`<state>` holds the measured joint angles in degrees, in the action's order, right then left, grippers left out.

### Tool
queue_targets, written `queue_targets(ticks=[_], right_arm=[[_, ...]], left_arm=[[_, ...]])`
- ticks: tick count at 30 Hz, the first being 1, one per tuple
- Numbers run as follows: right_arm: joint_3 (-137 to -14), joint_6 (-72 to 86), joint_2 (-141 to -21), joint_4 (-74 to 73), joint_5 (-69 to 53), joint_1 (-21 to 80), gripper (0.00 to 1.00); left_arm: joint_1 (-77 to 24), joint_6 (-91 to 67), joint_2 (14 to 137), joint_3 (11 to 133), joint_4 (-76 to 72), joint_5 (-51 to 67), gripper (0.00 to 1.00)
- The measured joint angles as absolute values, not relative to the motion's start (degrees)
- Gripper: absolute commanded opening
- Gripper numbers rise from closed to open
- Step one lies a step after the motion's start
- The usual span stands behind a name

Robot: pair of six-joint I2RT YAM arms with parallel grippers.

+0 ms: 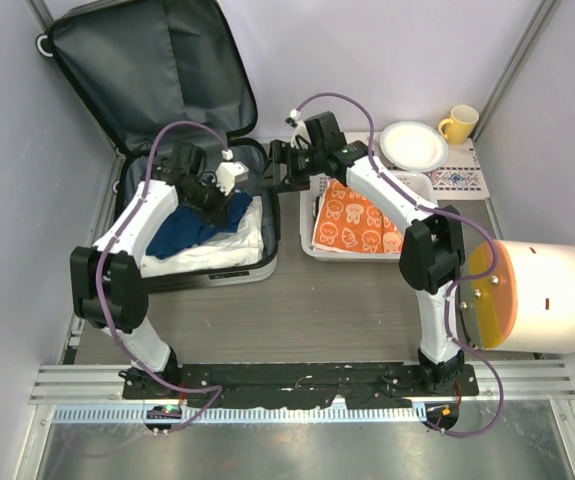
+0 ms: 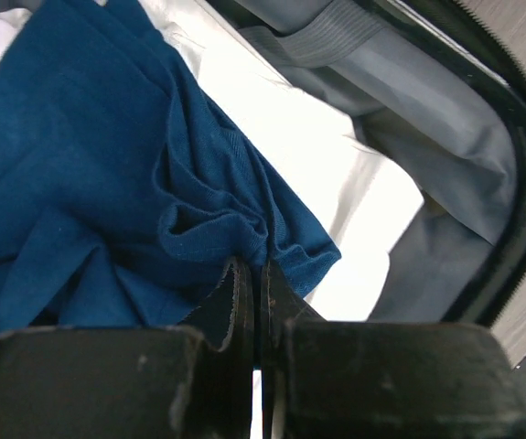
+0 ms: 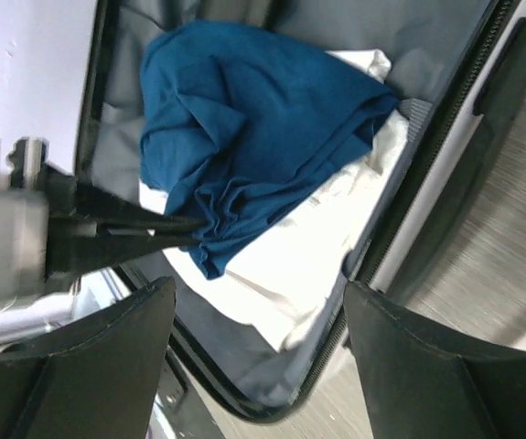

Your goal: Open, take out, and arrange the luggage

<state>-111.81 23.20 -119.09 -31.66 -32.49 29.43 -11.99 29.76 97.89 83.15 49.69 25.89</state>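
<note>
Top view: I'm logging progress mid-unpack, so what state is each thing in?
luggage, open, lid swung back
left gripper, shut on blue garment
right gripper, open, holding nothing
blue garment, bunched inside the luggage
white garment, lying under it
basket, holds an orange printed cloth
mug, upright
plate, empty

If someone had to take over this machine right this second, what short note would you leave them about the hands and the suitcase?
Left gripper: shut on a fold of the blue garment, inside the luggage.
Right gripper: open, empty, hovering at the luggage's right edge.
Things: the luggage lies open with its lid back. The blue garment sits on a white garment in the lower half. An orange patterned cloth lies in the white basket beside it.
Done: luggage opened, blue garment gripped but not yet lifted.
Left: take out both garments and arrange them.
</note>
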Motion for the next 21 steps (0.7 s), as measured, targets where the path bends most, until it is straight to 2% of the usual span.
queue_targets(ticks=[8,21], right_arm=[[-109.1,41.1,-122.6,-22.8,-33.3,31.1,0.81],[-109.0,52.5,-128.7,-18.4,-33.5,38.5,0.87]], left_arm=[[-10.4,28.4,91.1,82.6,50.5,28.2,0.00],[-9.6,27.2,88.9,81.4,51.5,30.2,0.00]])
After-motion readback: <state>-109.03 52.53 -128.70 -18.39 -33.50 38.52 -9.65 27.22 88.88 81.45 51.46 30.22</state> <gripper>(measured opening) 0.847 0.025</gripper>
